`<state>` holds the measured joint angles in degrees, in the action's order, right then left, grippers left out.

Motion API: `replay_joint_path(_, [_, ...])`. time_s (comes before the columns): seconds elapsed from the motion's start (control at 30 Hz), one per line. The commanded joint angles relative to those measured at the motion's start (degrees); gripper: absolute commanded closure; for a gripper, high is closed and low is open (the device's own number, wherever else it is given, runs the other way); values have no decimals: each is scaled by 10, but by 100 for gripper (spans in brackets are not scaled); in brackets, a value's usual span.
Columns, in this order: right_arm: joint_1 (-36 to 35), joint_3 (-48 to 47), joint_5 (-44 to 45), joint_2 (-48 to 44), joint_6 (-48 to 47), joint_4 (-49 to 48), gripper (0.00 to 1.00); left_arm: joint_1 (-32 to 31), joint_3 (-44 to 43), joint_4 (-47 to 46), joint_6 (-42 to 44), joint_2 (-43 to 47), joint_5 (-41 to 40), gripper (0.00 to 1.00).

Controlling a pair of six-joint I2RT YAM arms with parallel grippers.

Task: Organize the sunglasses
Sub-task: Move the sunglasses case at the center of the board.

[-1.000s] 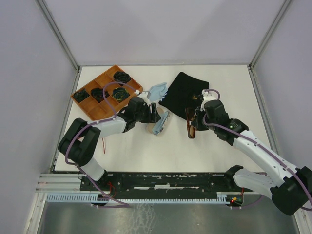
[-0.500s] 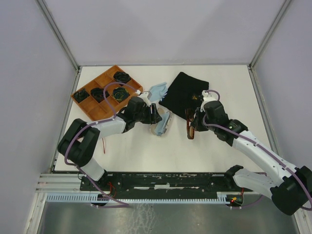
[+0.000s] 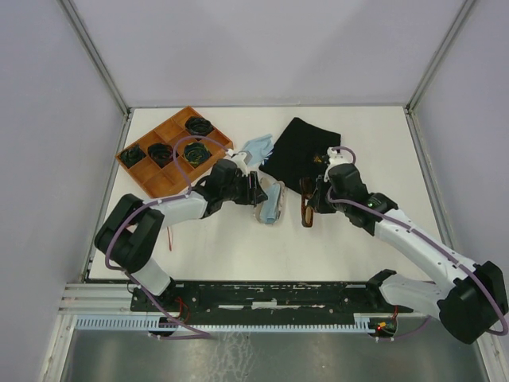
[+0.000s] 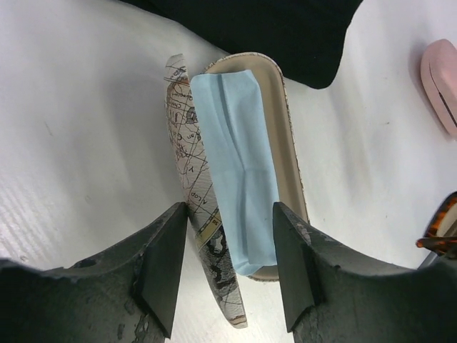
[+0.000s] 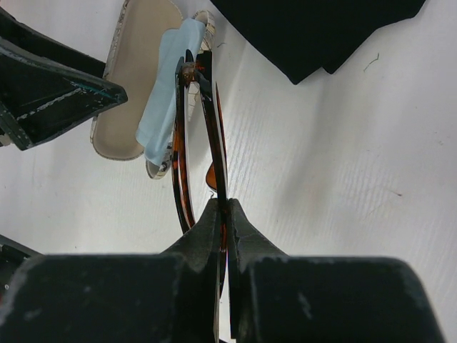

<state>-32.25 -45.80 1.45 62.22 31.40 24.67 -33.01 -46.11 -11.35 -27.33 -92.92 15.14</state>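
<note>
Right jaws pinching folded brown-tinted thin-armed sunglasses, long axis running straight ahead; open beige map-patterned glasses case just left of them, straddled by spread left jaws.

The counter is white and matt, with a fine ribbed grain up close. On its far side lies a black cloth, dull and soft-looking. The open glasses case has a smooth map-printed skin and a flat beige lining. The blue cloth inside it is thin woven fabric, creased at its folds. The sunglasses have a glossy tortoiseshell plastic frame in amber and dark brown. The left pincer and right pincer are black matt plastic, scuffed with pale flecks. The tray at far left looks like orange-brown wood. The pink case is smooth with a soft sheen.
</note>
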Motion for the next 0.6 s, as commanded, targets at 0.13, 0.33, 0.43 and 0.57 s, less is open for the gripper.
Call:
replay_joint_path(0.13, [-2, -3, -15, 54, 30, -68, 100, -21, -27, -31, -26, 11, 12, 46])
replay_joint_path(0.33, [2, -17, -18, 85, 26, -67, 100, -36, -42, -30, -28, 3, 12, 46])
replay_joint_path(0.43, [5, -19, -12, 88, 22, -58, 100, -42, -48, -27, -28, 1, 10, 46])
replay_joint_path(0.57, [13, -14, -10, 85, 19, -52, 100, -49, -57, -24, -27, -4, 10, 46])
